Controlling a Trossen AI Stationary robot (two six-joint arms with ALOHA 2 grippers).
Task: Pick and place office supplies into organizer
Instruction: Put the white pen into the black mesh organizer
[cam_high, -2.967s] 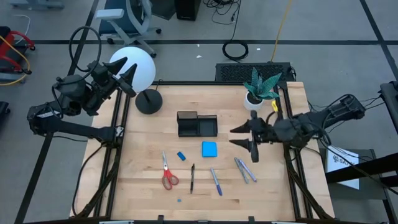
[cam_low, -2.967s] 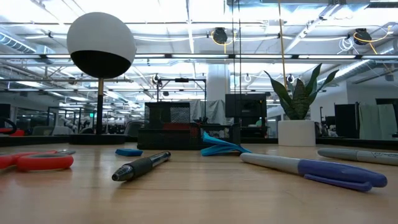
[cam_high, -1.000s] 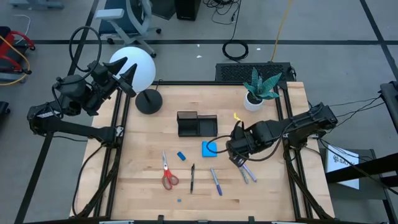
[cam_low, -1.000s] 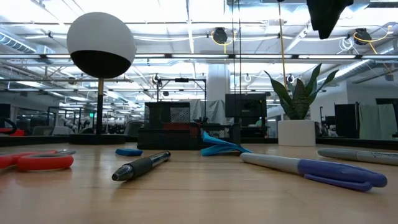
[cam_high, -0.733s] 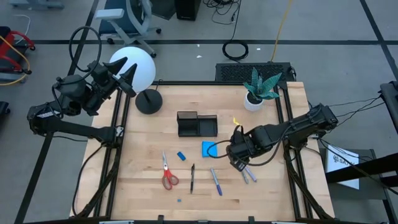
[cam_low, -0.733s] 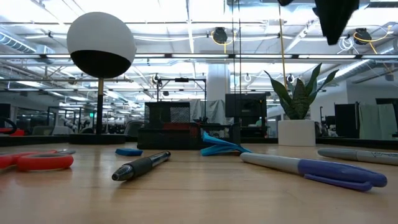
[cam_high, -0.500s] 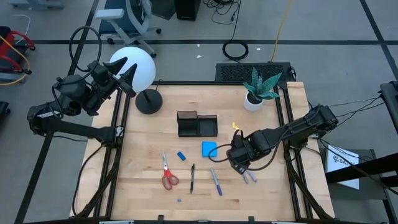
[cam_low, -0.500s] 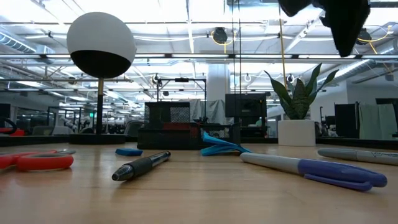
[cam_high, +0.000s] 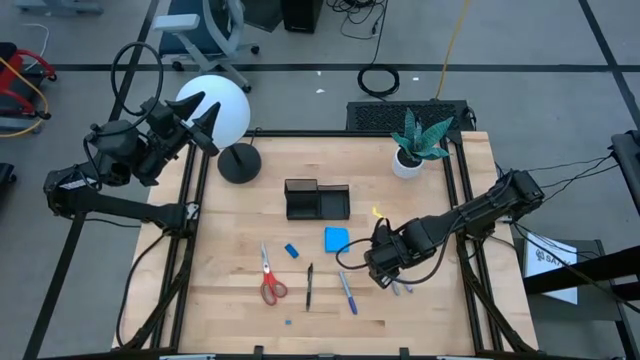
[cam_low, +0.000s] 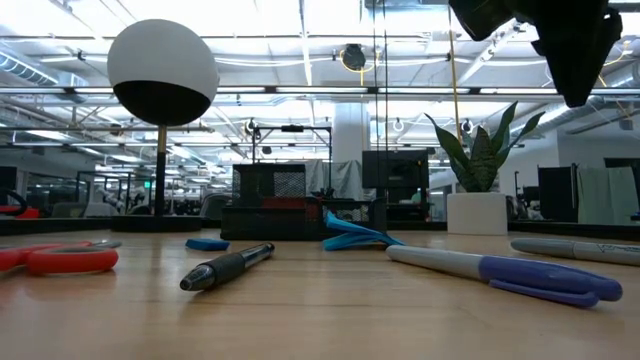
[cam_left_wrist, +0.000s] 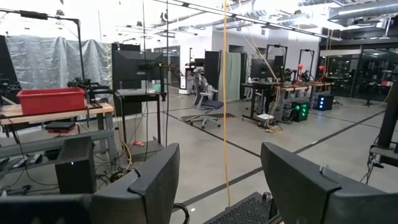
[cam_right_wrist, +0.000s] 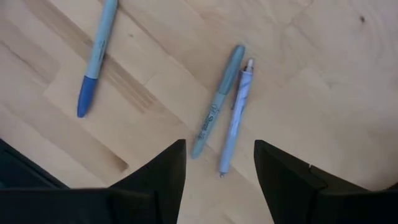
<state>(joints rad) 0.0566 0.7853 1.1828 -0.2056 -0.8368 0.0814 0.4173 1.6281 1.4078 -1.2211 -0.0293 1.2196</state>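
Since the earlier frame the right claw (cam_high: 385, 272) had swung in from the tabletop's right side and come down over the two greyish pens (cam_right_wrist: 225, 118), its fingers spread and empty, while the left claw (cam_left_wrist: 217, 180), also released, waited off the tabletop's left edge near the lamp (cam_high: 222, 110). To grasp well, it should probably centre on one pen only, since the pair lay touching. The organizer (cam_high: 317, 200) stood well apart, with bare tabletop (cam_high: 450, 310) around the pens.

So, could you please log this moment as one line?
right gripper: open, above two greyish pens | left gripper: open, off-table | organizer: nothing visible inside
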